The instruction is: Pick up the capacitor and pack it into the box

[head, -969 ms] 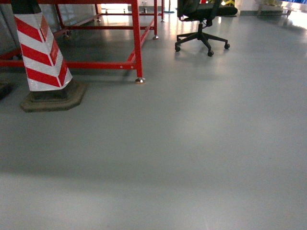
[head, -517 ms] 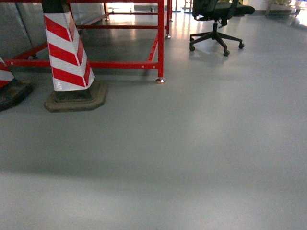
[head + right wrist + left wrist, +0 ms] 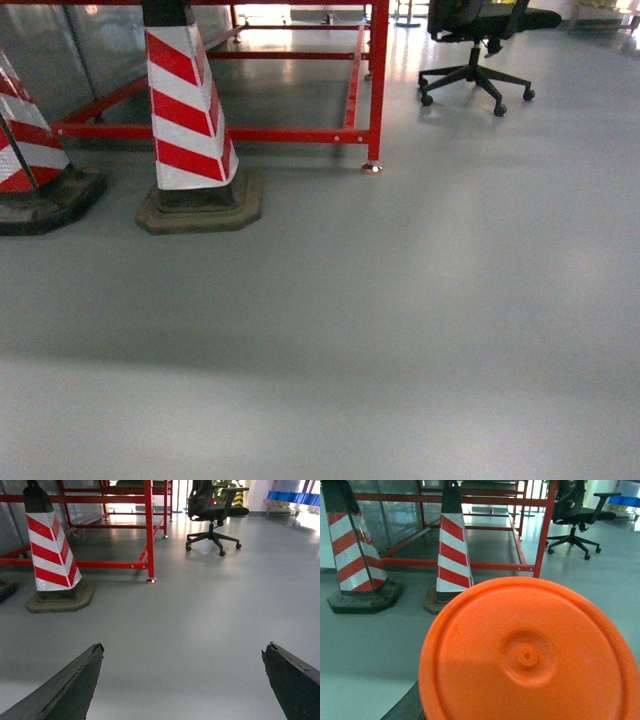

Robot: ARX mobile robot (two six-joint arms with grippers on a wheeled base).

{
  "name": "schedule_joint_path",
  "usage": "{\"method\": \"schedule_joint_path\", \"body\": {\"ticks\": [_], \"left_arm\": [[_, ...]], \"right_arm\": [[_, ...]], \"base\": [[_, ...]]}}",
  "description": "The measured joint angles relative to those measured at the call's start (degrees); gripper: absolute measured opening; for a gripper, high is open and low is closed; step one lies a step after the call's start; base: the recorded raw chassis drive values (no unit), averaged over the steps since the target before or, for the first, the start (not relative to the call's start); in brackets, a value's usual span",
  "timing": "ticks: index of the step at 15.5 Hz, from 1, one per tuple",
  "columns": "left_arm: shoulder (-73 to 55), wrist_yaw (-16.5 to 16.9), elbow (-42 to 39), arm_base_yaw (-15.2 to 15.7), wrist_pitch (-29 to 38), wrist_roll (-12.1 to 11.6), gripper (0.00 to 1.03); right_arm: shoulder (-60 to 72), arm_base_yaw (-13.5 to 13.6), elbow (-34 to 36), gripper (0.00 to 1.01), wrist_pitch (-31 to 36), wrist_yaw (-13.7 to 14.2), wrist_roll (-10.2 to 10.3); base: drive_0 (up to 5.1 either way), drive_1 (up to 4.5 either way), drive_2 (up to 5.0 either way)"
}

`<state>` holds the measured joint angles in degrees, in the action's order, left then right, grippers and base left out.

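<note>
Grey floor (image 3: 400, 330), two striped cones (image 3: 190, 120) by red frame (image 3: 375, 80), office chair (image 3: 478, 40) beyond, right gripper (image 3: 182, 680) released, left gripper holding orange disc (image 3: 530, 655), likely the capacitor, box unseen

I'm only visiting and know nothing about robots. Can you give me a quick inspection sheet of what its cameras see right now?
Surface: bare grey floor; no table in view.
Job's things: orange disc fills the left wrist view, likely the capacitor; box not seen.
Clutter: nothing seen.
Grippers: right gripper open, empty; left gripper holding the disc.
Cables: nothing seen.
Surroundings: striped cone, second cone, red metal frame, office chair.
</note>
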<state>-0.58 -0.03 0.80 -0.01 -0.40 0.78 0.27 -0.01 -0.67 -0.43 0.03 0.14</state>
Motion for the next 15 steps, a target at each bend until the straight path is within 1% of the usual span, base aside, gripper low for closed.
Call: {"method": "schedule_joint_path", "body": {"ticks": [15], "left_arm": [[0.0, 0.0, 0.0, 0.0, 0.0, 0.0, 0.44]], "right_arm": [[0.0, 0.0, 0.0, 0.98, 0.3, 0.0, 0.0]], "base": [[-4.9, 2.47, 2.5]]}}
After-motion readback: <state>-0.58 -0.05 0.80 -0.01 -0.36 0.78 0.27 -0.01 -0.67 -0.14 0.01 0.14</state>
